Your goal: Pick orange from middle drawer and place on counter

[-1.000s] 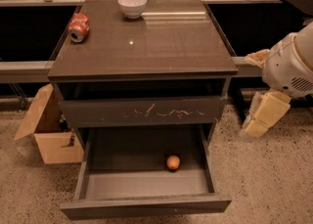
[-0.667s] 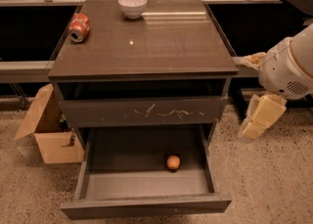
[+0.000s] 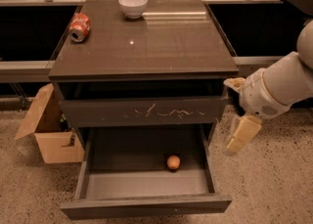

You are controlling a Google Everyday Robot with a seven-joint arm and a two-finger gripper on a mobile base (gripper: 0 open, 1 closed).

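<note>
The orange (image 3: 173, 162) lies on the grey floor of the pulled-out middle drawer (image 3: 146, 205), right of centre. The counter (image 3: 146, 39) is the glossy dark top of the cabinet. My gripper (image 3: 238, 109) hangs in the air to the right of the cabinet, level with the scratched drawer front, above and to the right of the orange. Its two cream fingers stand wide apart and hold nothing.
A white bowl (image 3: 133, 6) stands at the back of the counter and a red soda can (image 3: 79, 26) lies at its back left. The upper drawer front (image 3: 144, 112) bears pale scratches. An open cardboard box (image 3: 46, 131) sits on the floor to the left.
My arm and gripper have moved left, closer to the cabinet's right side. The orange and drawer have not moved.
</note>
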